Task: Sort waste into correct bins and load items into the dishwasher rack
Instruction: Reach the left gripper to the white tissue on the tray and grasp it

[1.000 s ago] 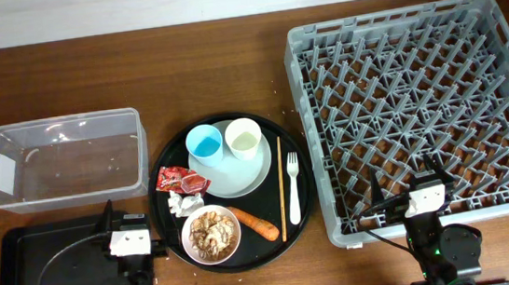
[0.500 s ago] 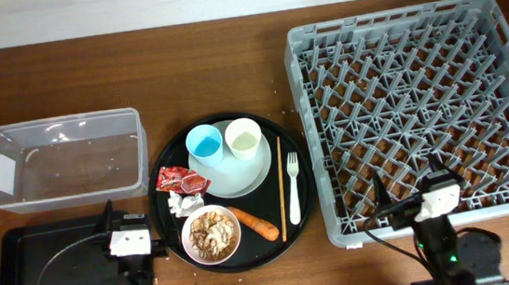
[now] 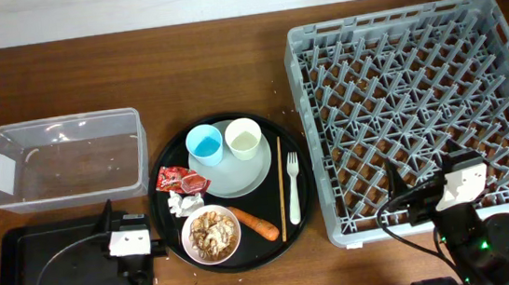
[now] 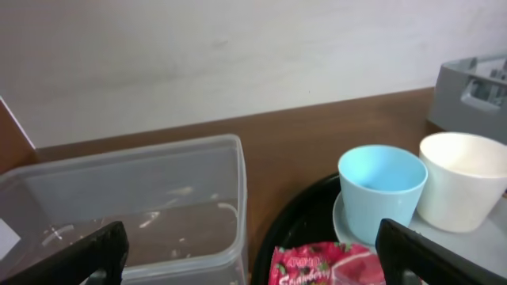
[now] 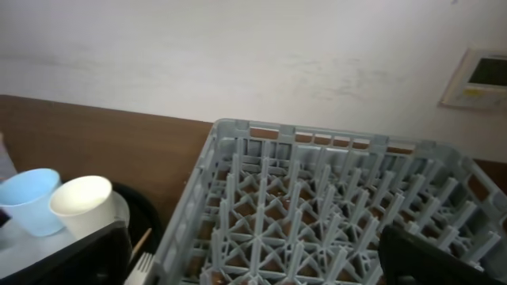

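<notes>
Currently L gripper [image 4: 249, 237] jaws spread wide, red snack wrapper [image 4: 321, 265] low btwn them; R gripper [image 5: 255, 237] spread too, dishwasher rack [image 5: 317, 214] just ahead.

1. Bare table [image 3: 214, 67] runs behind the round tray [image 3: 262, 203], between the tub [image 3: 60, 121] and the rack [image 3: 300, 110]; a wide way in from the far side.
2. The tub is open on top; so is the low-rimmed black tray [image 3: 19, 273] in front of it.
3. The blue cup [image 3: 205, 144] and cream cup [image 3: 244, 140] stand close together on the plate [image 3: 239, 174]; little gap between them.
4. The wrapper [image 3: 181, 179], tissue [image 3: 184, 204] and bowl [image 3: 211, 233] crowd the round tray's left side; the carrot [image 3: 254, 222] lies just beside the bowl.
5. The fork [image 3: 293, 187] and chopstick [image 3: 281, 188] lie flat, a narrow strip apart; the rack's wall rises near them.
6. Upright pegs [image 3: 417, 80] fill the rack.
</notes>
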Robot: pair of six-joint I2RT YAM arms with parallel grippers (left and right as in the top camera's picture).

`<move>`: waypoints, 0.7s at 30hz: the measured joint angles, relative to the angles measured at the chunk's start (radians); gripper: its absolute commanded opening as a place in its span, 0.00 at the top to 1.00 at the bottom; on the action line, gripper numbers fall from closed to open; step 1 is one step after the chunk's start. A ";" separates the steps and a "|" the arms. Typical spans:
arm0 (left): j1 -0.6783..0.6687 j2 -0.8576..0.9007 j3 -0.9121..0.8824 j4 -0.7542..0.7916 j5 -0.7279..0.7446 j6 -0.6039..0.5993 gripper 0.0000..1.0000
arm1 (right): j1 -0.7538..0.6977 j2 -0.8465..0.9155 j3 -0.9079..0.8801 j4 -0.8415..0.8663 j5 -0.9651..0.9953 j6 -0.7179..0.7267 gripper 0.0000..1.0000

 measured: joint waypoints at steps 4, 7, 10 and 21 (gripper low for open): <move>0.000 0.000 0.033 0.053 0.105 -0.038 0.01 | 0.000 0.000 0.000 0.016 -0.048 0.000 0.01; 0.000 0.066 0.309 -0.209 0.156 -0.113 0.01 | 0.000 0.002 0.001 0.016 -0.053 0.000 0.01; 0.000 0.241 0.640 -0.455 0.209 -0.135 0.01 | 0.000 0.002 0.003 0.016 -0.057 0.000 0.01; 0.000 0.793 1.536 -1.243 0.401 -0.152 0.38 | 0.000 0.002 0.006 -0.122 -0.064 0.000 0.01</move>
